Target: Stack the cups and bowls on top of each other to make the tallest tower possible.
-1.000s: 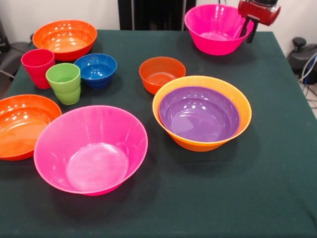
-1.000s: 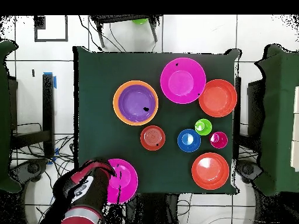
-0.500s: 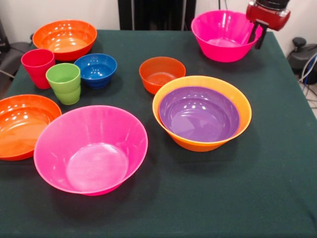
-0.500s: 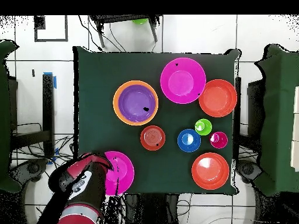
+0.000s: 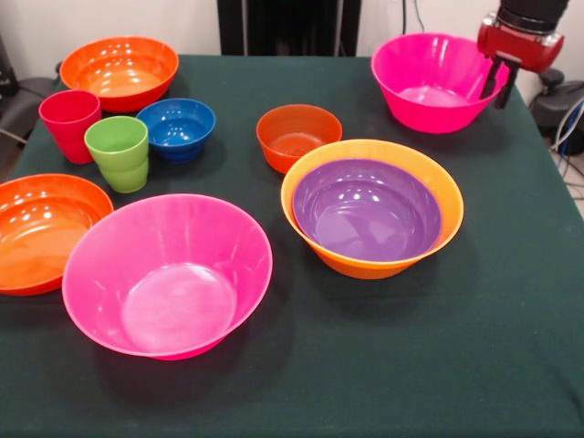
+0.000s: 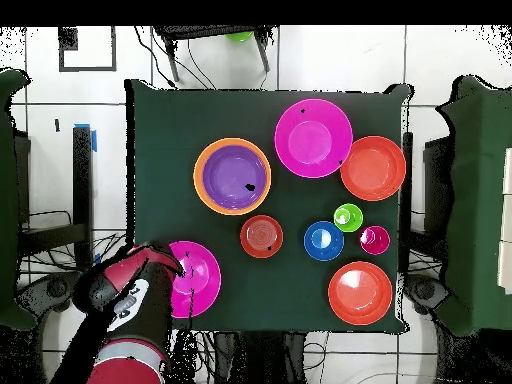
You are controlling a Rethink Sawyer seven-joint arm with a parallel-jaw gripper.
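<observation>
I have the red and black end effector [image 5: 499, 80] at the far corner of the dark green desk [image 5: 511, 310], clenched on the rim of a large glossy hot pink plastic bowl [image 5: 436, 82]. One finger shows outside the wall and one inside, which is why the bowl sits slightly tipped toward the arm; the overhead view puts the arm over that bowl's edge [image 6: 190, 279].

No tower exists yet. The only nesting is the medium purple plastic bowl [image 5: 367, 209] sitting inside the large orange plastic bowl [image 5: 438, 187], near the middle of the desk. The second large hot pink bowl [image 5: 167, 274] stands upright and alone at the near side, with a shallow red-orange bowl [image 5: 41, 230] just beside it. Another shallow red-orange bowl [image 5: 119, 70] is at the far corner opposite the arm. The small red-orange bowl [image 5: 298, 136] sits just behind the orange one. The small blue bowl [image 5: 176, 128], the lime green plastic tumbler [image 5: 119, 152] and the red plastic tumbler [image 5: 69, 122] cluster close together.

My read is that a rim pinch suits a wide, thin-walled bowl, and that this pink one is meant as a broad base. Held by one edge, it may swing or slip when I move it, so I would go slowly.
</observation>
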